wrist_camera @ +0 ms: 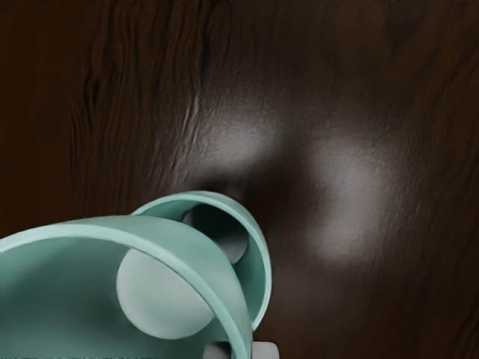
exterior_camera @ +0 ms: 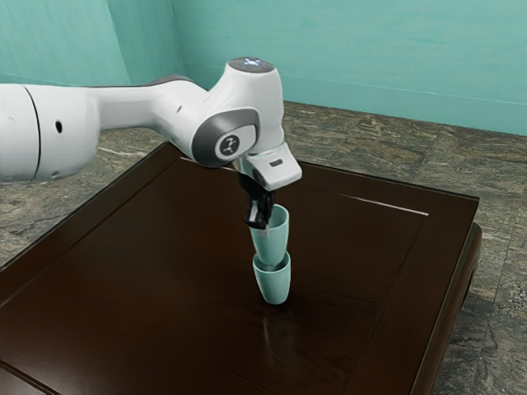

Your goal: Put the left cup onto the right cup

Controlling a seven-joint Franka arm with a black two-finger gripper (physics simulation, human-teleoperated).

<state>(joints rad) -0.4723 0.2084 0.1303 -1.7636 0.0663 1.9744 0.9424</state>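
Two teal cups stand stacked near the middle of the dark wooden table [exterior_camera: 123, 288]. The upper cup [exterior_camera: 277, 236] sits tilted, with its base inside the mouth of the lower cup [exterior_camera: 273, 285]. My gripper [exterior_camera: 259, 216] comes down from above and is shut on the upper cup's rim, on the side toward the exterior view's left. In the wrist view the upper cup [wrist_camera: 82, 299] looms just under my hand, its pale inner bottom showing. The lower cup's rim [wrist_camera: 258, 247] curves out from behind it.
The table has a raised lip [exterior_camera: 445, 271] around a sunken top, bare wood all round the cups [wrist_camera: 337, 112]. Beyond the table are a stone floor [exterior_camera: 494, 164] and teal walls. My white arm reaches in from the exterior view's left.
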